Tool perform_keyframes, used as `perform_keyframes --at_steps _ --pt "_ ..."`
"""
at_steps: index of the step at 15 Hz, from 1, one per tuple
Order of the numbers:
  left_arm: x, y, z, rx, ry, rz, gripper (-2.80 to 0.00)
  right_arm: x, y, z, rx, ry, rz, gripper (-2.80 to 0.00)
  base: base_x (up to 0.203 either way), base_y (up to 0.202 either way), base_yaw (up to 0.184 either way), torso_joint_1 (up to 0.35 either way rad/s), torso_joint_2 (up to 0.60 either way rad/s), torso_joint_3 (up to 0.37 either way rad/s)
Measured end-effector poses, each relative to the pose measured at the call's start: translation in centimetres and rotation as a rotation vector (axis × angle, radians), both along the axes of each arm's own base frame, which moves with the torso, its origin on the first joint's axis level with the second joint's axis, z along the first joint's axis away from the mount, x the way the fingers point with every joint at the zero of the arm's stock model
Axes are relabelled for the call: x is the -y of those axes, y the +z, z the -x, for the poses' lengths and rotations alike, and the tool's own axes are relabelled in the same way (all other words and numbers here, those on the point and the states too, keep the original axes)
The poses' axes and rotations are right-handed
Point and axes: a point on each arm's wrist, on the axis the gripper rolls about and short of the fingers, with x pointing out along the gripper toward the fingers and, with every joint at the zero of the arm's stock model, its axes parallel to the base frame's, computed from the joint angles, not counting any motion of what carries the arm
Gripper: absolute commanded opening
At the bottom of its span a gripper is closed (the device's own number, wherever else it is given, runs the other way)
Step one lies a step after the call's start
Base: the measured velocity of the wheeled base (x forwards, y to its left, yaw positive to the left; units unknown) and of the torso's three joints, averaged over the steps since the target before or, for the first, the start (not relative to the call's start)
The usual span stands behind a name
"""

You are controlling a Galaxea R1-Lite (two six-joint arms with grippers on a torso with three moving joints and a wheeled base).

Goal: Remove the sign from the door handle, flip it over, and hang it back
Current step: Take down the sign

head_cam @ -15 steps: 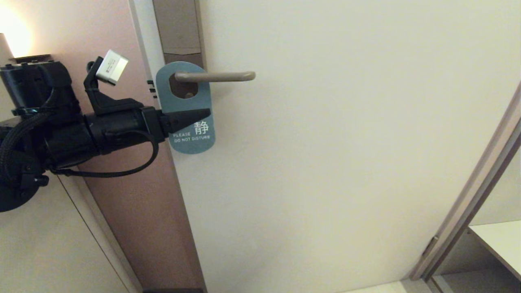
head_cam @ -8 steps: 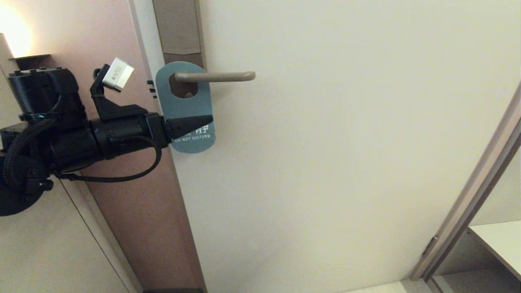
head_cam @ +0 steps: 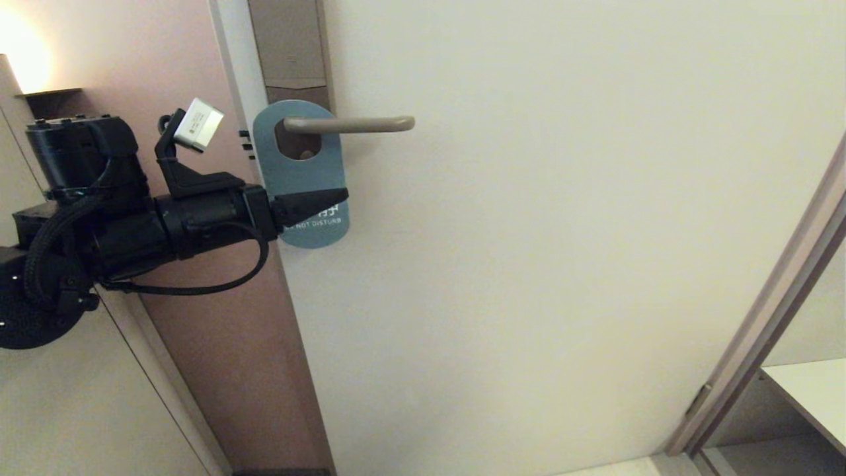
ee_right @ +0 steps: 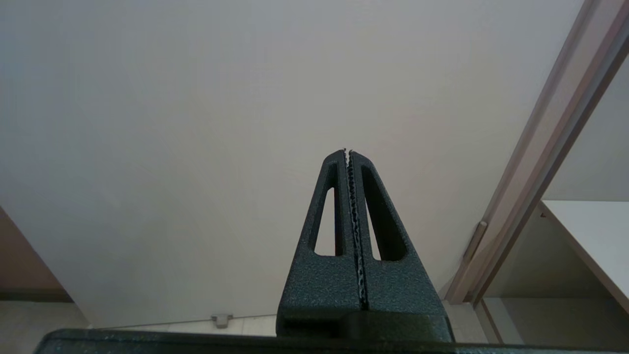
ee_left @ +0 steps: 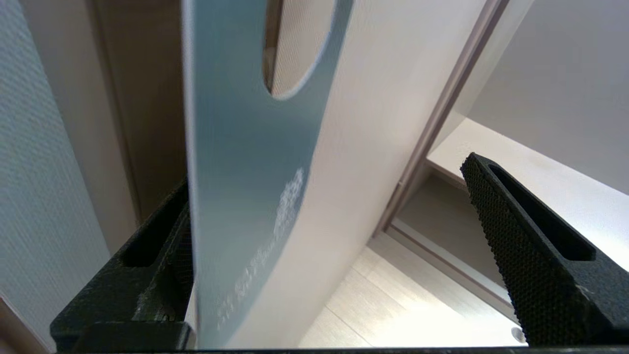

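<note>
The sign hangs by its oval hole on the door handle, blue "DO NOT DISTURB" face outward. My left gripper reaches in from the left across the sign's lower half and covers part of the lettering. In the left wrist view the gripper is open. One finger sits right at the sign's near edge, behind it; the other finger stands far off its blue face. My right gripper is shut and empty, parked facing the bare door, out of the head view.
The handle sits on a tall brown-grey backplate near the door's left edge. A pinkish wall panel lies left of the door. A door frame and a white shelf are at the lower right.
My left arm has moved a little right and down, so its front finger now covers more of the sign's lettering. The sign and handle have not moved.
</note>
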Motion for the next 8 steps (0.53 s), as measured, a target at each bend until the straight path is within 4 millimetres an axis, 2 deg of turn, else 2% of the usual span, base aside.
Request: perform_keyframes --at_steps 8 --pt "0.0 -1.2 0.2 -0.007 0.0 -0.001 0.0 0.0 0.0 0.0 0.0 -0.001 0.0 -2.8 0.0 0.0 0.0 0.0 0.0 0.0"
